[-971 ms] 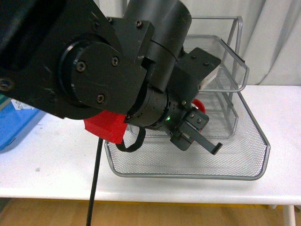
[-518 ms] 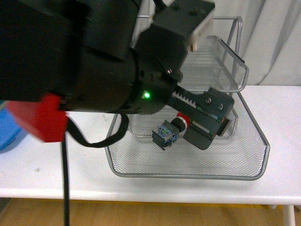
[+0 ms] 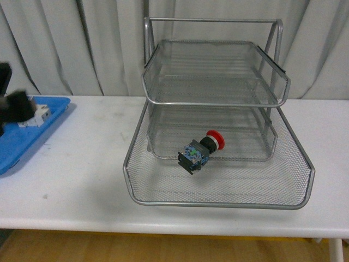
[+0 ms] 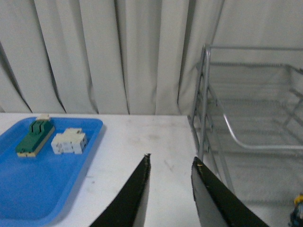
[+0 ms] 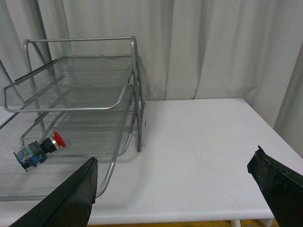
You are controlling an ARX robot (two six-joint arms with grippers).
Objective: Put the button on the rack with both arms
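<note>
Seemingly delivered, button (image 3: pixel 200 150) lies in bottom tray of rack (image 3: pixel 215 205); left claw (image 4: pixel 171 163) narrow, right claw (image 5: pixel 174 161) wide, both empty.

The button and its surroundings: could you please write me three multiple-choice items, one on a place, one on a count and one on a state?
1. Where in the rack is the button?
A. Top tray
B. Middle tray
C. Lowest tray

2. How many parts lie on the blue tray?
A. One
B. Two
C. Four

3. How is the right gripper?
A. Shut on the button
B. Shut on the rack
C. Open and empty

Answers:
1 C: the button lies on its side on the lowest mesh.
2 B: the left wrist view shows a green part and a white part.
3 C: its fingers stand wide apart with nothing between them.
</note>
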